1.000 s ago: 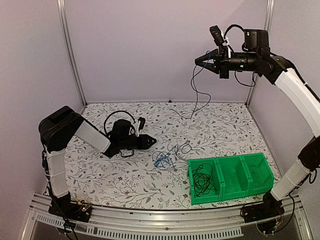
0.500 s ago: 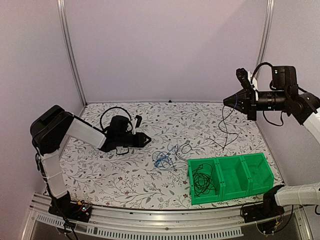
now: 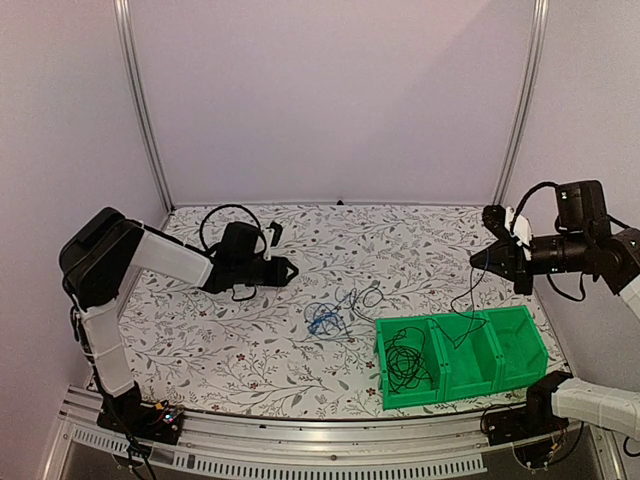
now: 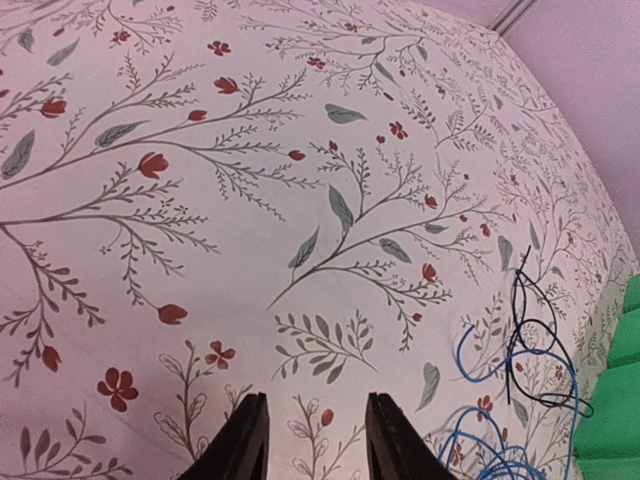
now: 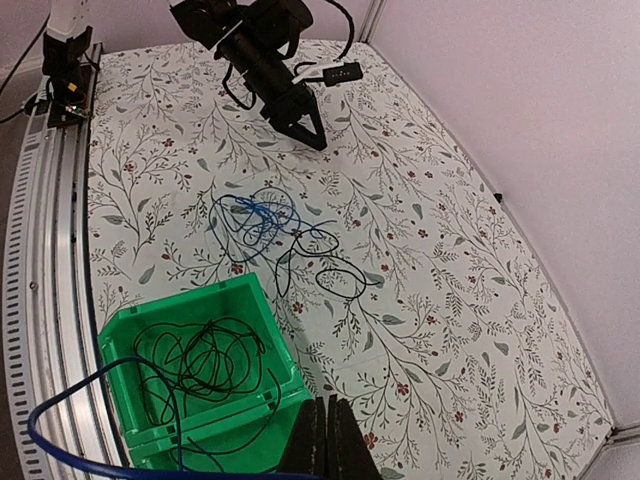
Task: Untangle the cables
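Observation:
A tangle of thin cables lies mid-table: a bright blue cable (image 3: 322, 320) and black loops (image 3: 365, 297) beside it. The right wrist view shows the blue cable (image 5: 258, 213) and the black loops (image 5: 325, 255). My left gripper (image 3: 288, 268) is open and empty, low over the table left of the tangle; its wrist view (image 4: 315, 435) shows the blue cable (image 4: 470, 440) at lower right. My right gripper (image 3: 478, 262) is shut on a thin blue cable (image 3: 468, 305) that hangs down into the green bin's middle compartment. Its fingers are pressed together in its wrist view (image 5: 325, 440).
A green three-compartment bin (image 3: 412, 322) stands at the front right; its left compartment holds a coiled black cable (image 3: 403, 365), which also shows in the right wrist view (image 5: 200, 365). A blue cord (image 5: 60, 455) close to the lens crosses that view's corner. Purple walls enclose the table.
My right arm has swung down and to the right with the blue cable, from high at the back to just above the bin. My left gripper has drawn back slightly to the left.

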Robot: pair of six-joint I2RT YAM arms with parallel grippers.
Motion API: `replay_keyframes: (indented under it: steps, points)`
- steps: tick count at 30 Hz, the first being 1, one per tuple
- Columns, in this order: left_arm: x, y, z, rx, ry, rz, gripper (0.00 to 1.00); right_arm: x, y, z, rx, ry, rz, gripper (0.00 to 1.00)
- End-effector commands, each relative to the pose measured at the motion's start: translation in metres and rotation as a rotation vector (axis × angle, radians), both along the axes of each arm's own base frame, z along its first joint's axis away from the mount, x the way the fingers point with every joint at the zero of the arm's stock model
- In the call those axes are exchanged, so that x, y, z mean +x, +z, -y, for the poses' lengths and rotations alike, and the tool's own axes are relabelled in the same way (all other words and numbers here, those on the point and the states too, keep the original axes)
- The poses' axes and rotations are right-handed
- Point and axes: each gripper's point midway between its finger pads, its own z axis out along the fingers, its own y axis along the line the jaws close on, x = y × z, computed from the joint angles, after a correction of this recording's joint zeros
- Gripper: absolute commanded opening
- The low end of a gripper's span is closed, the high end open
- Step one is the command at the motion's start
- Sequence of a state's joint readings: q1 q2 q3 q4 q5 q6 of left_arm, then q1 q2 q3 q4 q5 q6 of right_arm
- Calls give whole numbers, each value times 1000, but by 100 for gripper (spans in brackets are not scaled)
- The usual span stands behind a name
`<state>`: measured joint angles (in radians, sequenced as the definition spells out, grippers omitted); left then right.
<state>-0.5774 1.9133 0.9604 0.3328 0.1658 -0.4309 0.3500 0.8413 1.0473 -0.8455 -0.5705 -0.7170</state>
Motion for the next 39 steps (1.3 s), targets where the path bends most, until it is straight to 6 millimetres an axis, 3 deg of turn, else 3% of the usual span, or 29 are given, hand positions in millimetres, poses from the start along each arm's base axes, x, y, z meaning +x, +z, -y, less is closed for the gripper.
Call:
replay_keyframes:
  steps: [1,7,16,29,39]
  points:
    - [7,-8,-3,-16,37,-10,32,-12,-3,17,-81,-31,25,0]
    - [6,-13,-3,-28,39,-18,32,-25,-13,30,-135,-55,7,0]
    - [-4,-12,-5,-46,28,-27,33,-36,-79,35,-234,-15,-145,0]
    - [-15,31,-16,-89,48,27,33,-13,-151,42,-368,-7,-151,0]
    - [-29,37,-29,-63,51,48,34,6,-190,52,-508,17,-117,0]
